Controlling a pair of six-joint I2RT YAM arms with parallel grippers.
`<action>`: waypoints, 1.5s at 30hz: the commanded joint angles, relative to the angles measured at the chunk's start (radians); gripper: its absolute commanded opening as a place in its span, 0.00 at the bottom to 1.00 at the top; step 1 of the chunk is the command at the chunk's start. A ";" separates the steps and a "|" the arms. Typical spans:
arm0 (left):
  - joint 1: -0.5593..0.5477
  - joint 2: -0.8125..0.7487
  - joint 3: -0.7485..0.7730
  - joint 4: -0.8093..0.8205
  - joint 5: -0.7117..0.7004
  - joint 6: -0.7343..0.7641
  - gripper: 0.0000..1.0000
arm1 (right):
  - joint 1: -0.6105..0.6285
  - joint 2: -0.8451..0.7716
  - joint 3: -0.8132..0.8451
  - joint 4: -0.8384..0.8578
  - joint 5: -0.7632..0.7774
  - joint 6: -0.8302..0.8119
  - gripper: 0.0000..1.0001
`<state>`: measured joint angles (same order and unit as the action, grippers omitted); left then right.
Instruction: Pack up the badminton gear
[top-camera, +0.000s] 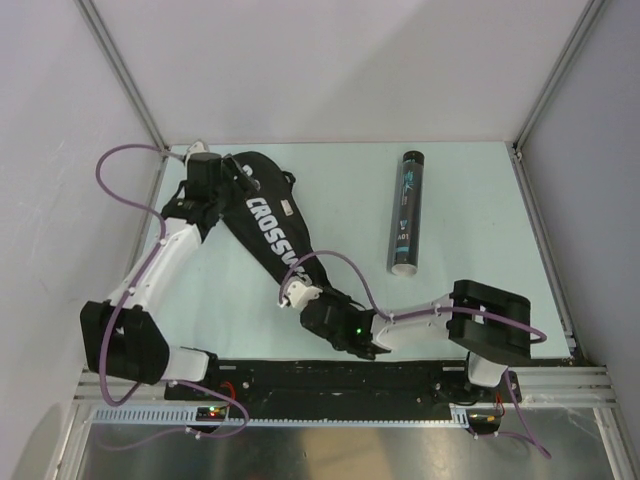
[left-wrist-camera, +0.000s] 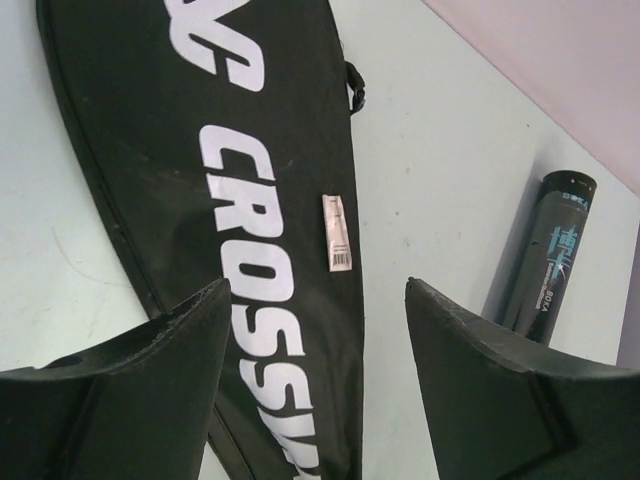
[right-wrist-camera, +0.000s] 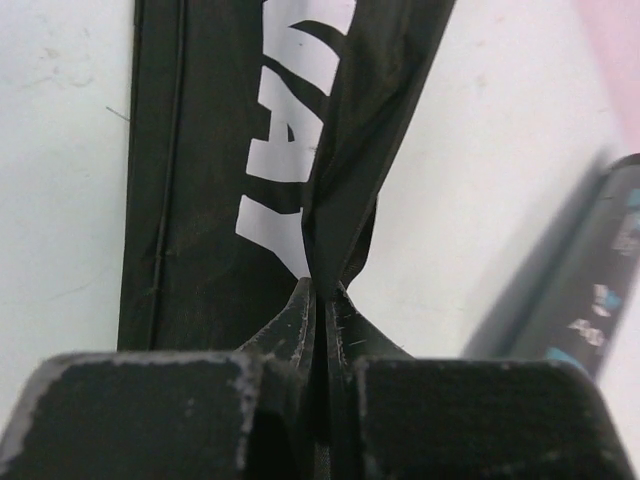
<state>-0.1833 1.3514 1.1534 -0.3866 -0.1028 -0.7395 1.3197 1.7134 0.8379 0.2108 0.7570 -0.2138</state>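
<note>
The black racket bag (top-camera: 268, 222) with white lettering lies slantwise from the far left toward the near middle. It fills the left wrist view (left-wrist-camera: 240, 180) and shows in the right wrist view (right-wrist-camera: 210, 170). My left gripper (top-camera: 232, 172) is open above the bag's wide far end, its fingers (left-wrist-camera: 480, 370) spread. My right gripper (top-camera: 300, 296) is shut on a fold of the bag's fabric (right-wrist-camera: 350, 220) at its narrow near end. The black tube (top-camera: 406, 212) lies at the far right, apart from both grippers. Rackets and shuttlecocks are out of view.
The tube also shows in the left wrist view (left-wrist-camera: 545, 260) and, blurred, in the right wrist view (right-wrist-camera: 580, 290). White walls with metal posts close in the table at the back and sides. A black rail (top-camera: 330, 378) runs along the near edge.
</note>
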 joint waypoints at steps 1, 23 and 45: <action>-0.031 0.058 0.090 -0.055 -0.015 0.080 0.74 | 0.071 0.001 -0.018 0.272 0.291 -0.246 0.00; -0.079 0.274 0.122 -0.117 0.042 0.104 0.75 | 0.325 0.325 -0.030 1.265 0.437 -1.276 0.00; -0.070 0.307 0.153 -0.141 0.081 0.179 0.00 | 0.309 0.299 -0.040 1.284 0.478 -1.133 0.04</action>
<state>-0.2691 1.7679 1.2854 -0.5304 -0.0330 -0.5900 1.6516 2.0518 0.7769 1.2560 1.2236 -1.4418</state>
